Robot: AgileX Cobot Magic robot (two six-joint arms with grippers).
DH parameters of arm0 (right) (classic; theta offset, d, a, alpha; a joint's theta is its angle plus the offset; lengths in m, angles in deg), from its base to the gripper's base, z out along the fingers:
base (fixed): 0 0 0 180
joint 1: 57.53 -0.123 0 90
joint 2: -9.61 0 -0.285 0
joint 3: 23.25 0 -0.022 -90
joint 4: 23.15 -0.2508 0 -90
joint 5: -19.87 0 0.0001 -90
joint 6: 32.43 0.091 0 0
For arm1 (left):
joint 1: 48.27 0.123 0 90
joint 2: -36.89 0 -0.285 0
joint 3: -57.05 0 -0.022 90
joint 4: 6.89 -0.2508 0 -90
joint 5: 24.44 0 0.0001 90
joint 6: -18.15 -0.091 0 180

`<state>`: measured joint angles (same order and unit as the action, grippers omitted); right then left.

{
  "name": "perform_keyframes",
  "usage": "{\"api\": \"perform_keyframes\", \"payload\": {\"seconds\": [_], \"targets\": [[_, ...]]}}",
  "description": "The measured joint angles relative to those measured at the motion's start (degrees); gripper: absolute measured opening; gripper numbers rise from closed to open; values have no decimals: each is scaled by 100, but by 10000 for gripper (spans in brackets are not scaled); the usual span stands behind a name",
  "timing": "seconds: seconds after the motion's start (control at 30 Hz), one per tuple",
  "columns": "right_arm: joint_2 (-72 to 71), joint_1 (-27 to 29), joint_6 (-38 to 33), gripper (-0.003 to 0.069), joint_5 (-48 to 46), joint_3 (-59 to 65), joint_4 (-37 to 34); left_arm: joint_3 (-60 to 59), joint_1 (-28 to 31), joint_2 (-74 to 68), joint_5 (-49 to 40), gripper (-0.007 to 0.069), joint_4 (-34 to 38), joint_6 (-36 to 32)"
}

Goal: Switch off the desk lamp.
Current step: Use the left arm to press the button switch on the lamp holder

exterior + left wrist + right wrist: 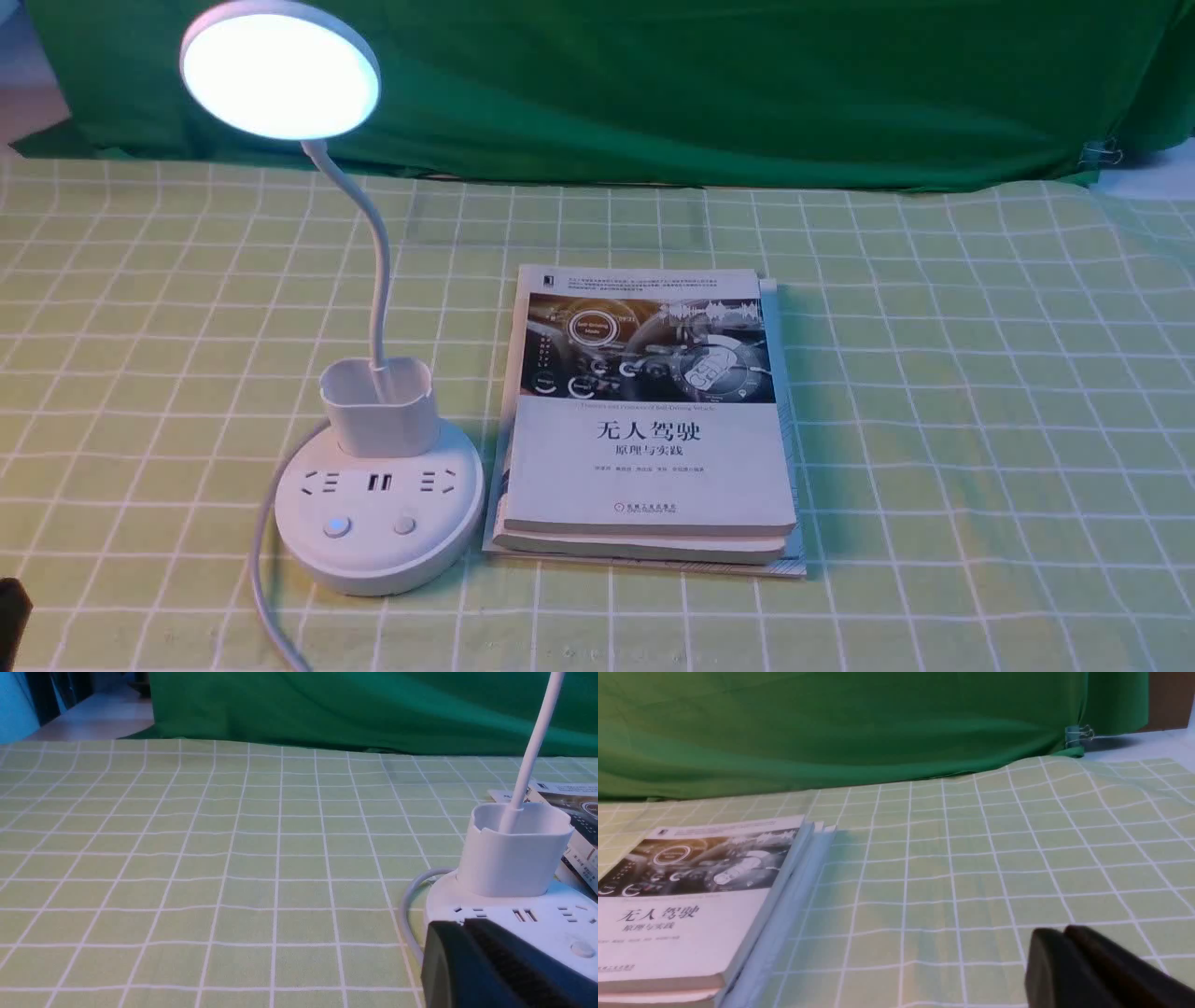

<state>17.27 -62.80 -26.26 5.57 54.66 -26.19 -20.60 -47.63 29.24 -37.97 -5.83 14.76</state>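
Left gripper [462, 923] has its fingers drawn together with nothing held between them; the right gripper [1064, 931], likewise closed and empty, is out by the books [653, 476]. From the left tool, the desk lamp [378, 560] stands ahead and to the right, its head shining. One button [337, 527] glows blue, the other [404, 526] does not; pressing the wrong one could leave the light on. Coming in too low, the fingertips might snag the cord [257, 560], on the tool's side of the base, or shove the base toward the books. An off-centre press could slide off the small button.
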Motion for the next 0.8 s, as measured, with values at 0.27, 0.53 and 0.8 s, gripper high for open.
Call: {"api": "perform_keyframes", "payload": {"seconds": [0.27,0.53,0.8], "targets": [[0,0,0,29,0,0,0,0,0,0,6,6,0,0],[0,0,5,29,0,0,0,0,0,0,1000,6,1287,980],[0,0,4,29,8,0,0,56,0,0,1869,6,2255,1678]]}}
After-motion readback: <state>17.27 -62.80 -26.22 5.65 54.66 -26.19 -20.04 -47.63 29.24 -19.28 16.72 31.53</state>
